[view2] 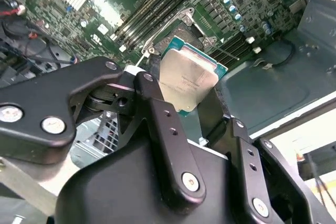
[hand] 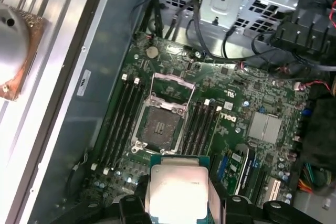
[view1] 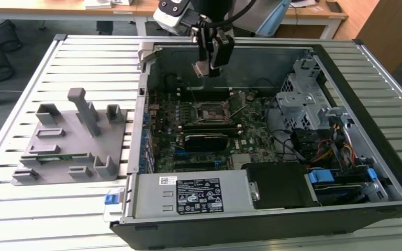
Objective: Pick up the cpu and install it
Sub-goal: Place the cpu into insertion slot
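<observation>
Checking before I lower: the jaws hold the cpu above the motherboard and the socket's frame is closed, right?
Not quite: the socket's frame is flipped open, as the first wrist view shows. The gripper does hold the cpu above the motherboard.

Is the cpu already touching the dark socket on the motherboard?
Apart. In the exterior view the gripper holds the cpu well above the socket, which lies open and empty.
</observation>
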Motion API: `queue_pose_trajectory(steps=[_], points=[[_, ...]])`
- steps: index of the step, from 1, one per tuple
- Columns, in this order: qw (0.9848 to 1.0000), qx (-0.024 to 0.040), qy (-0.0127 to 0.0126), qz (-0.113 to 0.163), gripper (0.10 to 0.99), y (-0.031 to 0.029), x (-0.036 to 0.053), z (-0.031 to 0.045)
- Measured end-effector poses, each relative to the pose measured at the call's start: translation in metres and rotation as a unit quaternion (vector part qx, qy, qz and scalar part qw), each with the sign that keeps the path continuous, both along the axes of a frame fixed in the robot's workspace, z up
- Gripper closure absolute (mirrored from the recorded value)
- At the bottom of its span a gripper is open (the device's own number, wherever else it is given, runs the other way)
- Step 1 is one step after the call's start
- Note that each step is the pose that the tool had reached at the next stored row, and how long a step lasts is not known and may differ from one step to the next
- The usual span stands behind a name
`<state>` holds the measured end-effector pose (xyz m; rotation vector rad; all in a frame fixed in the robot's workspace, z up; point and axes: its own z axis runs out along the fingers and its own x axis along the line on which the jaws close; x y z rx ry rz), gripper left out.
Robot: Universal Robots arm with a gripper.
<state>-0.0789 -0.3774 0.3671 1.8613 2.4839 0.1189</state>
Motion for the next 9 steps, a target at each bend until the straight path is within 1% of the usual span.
queue_pose_trajectory(steps=[4, 6, 9], points=[[0.9994, 0.0, 0.0, -0.033, 0.557, 0.0, 0.0, -0.0004], [0.9987, 0.0, 0.0, -0.05, 0.557, 0.0, 0.0, -0.0005], [0.9971, 0.0, 0.0, -0.076, 0.557, 0.0, 0.0, -0.0006]])
